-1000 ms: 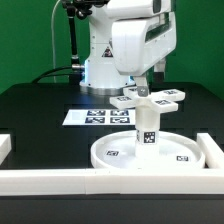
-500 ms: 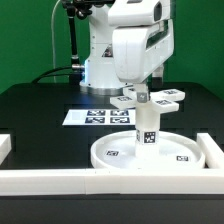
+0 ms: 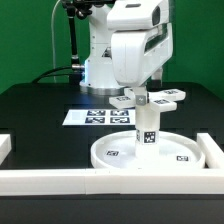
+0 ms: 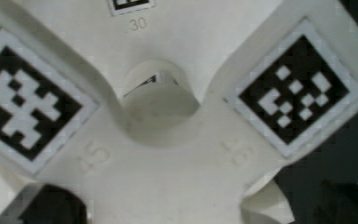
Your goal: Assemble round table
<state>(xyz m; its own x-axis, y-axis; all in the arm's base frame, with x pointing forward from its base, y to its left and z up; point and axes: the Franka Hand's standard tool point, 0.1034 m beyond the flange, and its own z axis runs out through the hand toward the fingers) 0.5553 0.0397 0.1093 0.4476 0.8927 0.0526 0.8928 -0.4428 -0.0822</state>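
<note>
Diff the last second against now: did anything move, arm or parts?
The arm barely moved above the cross-shaped foot, sinking only slightly. Nothing was visibly taken hold of or let go. The foot on top of the leg, the disc and the marker board stayed put.

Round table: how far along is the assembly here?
Done: the round disc lies flat with the leg upright at its centre, and the cross-shaped foot sits on the leg's top. In hand: the tool hangs right over the foot's hub; it is open, not gripping. Left, probably: tightening the foot, if not seated, then withdrawing.
</note>
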